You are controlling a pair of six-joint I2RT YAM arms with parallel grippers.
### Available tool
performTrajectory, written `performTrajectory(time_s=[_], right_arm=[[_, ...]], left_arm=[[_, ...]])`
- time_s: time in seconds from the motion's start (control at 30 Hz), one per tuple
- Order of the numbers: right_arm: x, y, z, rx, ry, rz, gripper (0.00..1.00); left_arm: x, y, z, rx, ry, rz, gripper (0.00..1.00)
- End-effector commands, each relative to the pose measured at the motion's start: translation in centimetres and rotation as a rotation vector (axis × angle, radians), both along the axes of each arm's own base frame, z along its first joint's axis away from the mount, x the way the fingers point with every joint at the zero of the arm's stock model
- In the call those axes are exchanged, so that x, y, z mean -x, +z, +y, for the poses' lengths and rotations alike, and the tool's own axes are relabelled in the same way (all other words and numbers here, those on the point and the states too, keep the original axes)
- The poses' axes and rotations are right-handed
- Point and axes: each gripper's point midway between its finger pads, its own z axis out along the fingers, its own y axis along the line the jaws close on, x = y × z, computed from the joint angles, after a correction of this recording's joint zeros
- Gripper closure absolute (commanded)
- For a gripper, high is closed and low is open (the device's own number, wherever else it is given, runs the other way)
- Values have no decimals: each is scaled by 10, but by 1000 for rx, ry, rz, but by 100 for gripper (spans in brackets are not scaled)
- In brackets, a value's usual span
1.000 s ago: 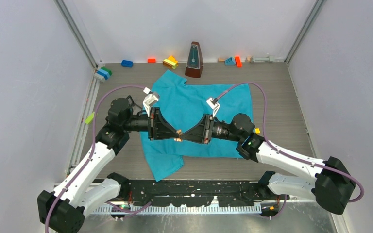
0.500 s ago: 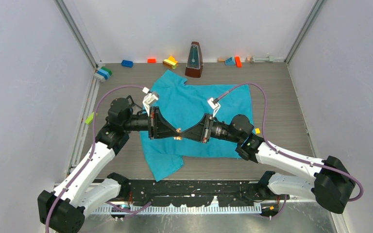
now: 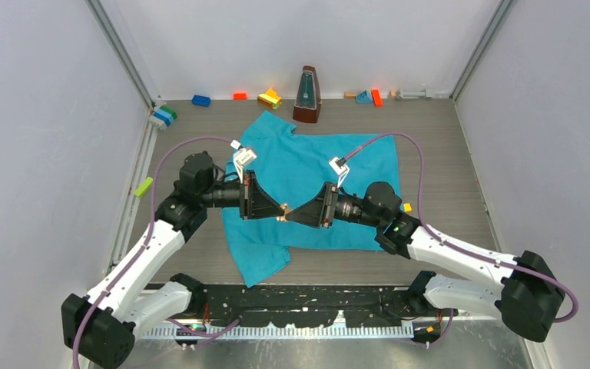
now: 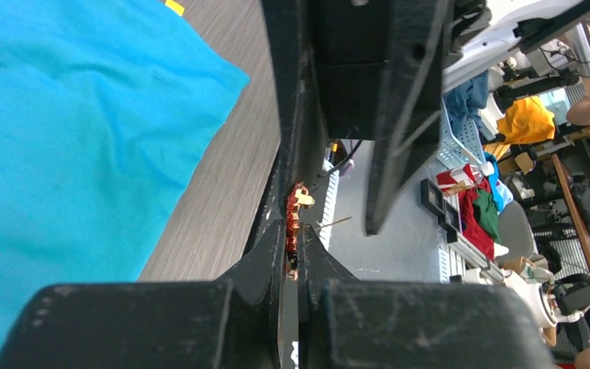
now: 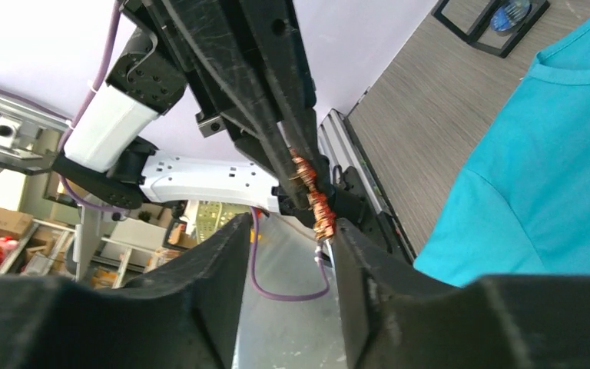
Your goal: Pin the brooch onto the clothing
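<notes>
The teal-blue T-shirt (image 3: pixel 299 165) lies flat on the table, under both grippers. My left gripper (image 3: pixel 279 208) is shut on the small copper-orange brooch (image 3: pixel 283 213) and holds it above the shirt's lower middle. In the left wrist view the brooch (image 4: pixel 293 224) is pinched between my fingertips (image 4: pixel 276 254), and its thin pin (image 4: pixel 332 224) sticks out to the right. My right gripper (image 3: pixel 291 216) faces the left one tip to tip, open. In the right wrist view its jaws (image 5: pixel 284 254) straddle the brooch (image 5: pixel 312 198) without gripping it.
A brown metronome (image 3: pixel 306 95) stands behind the shirt. Several small coloured blocks (image 3: pixel 270 98) lie along the back wall, more at the left edge (image 3: pixel 163 116). A yellow piece (image 3: pixel 406 207) lies right of the shirt. Grey walls enclose the table.
The left arm has moved down a little, carrying the brooch with it. The right gripper has stayed tip to tip with it.
</notes>
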Motion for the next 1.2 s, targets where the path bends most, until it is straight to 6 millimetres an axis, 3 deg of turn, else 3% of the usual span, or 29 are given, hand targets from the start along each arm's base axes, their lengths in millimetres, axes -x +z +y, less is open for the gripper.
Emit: performTrajectory(time_s=[0.0,0.17,0.33,0.4,0.67,0.83,1.0,1.17], right_arm=[[10,34,-9,-48,14,-115,46],[10,35,-20,-2,-34,-140,33],[5,37,-35,12,-121,-159,29],[-9,34,-43,35,-220,-147,28],[-54,-36,-94,407,-571,5,29],[-60,-75,-111,556,-650,101,30],[-63,-133,-141,791,-767,208,40],[-62,-167,-149,913,-775,243,40]], left_arm=[[-12,2,-2,-15,43,6,100],[-18,-5,0,-55,75,22,100],[-24,-14,3,-89,117,41,100],[-26,-18,5,-106,140,58,100],[-34,-43,12,-98,312,271,100],[-44,-58,29,-107,424,349,100],[-60,-72,54,-95,541,403,100],[-60,-87,63,-109,593,430,100]])
